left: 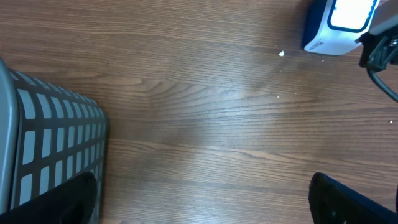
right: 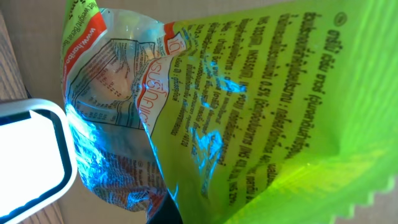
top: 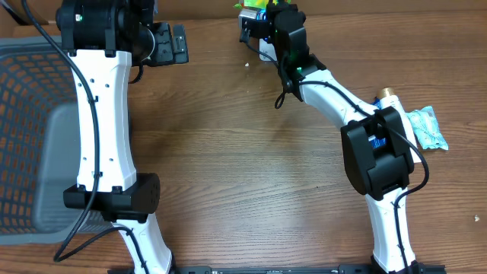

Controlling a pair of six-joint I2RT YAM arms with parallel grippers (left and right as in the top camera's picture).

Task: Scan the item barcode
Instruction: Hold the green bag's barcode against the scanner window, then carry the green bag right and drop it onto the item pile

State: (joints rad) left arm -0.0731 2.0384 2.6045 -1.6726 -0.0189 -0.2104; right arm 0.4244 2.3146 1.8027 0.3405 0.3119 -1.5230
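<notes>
- The right tool (top: pixel 254 24) reaches to the far edge of the table (top: pixel 228 152), near the middle of that edge, with its arm stretched out from the near right corner.
- Its jaws are closed tight on the green packet (right: pixel 249 93). In the right wrist view the fingers are almost wholly hidden behind the packet.
- The packet is held up off the table. It is crinkled and glossy, lime green with an orange and white band near one end. Its printed side, covered in small text, faces the wrist camera.
- A blue glare lies across the middle of the packet's film.
- The scanner (right: pixel 28 155) sits just beside the packet. It has a white body and a brightly lit window, and in the right wrist view the packet's lower corner overlaps its edge.
- I cannot pick out the barcode itself in the print.
- The left tool (left: pixel 202 193) hovers over bare wood at the far left of the table, with its jaws spread wide and nothing between them.
- A grey mesh basket (top: pixel 23 129) stands at the left edge of the table, beside the left arm.
- A teal packet (top: pixel 424 128) and a bottle (top: pixel 388 96) with a tan cap lie at the right side, well apart from the scanner.
</notes>
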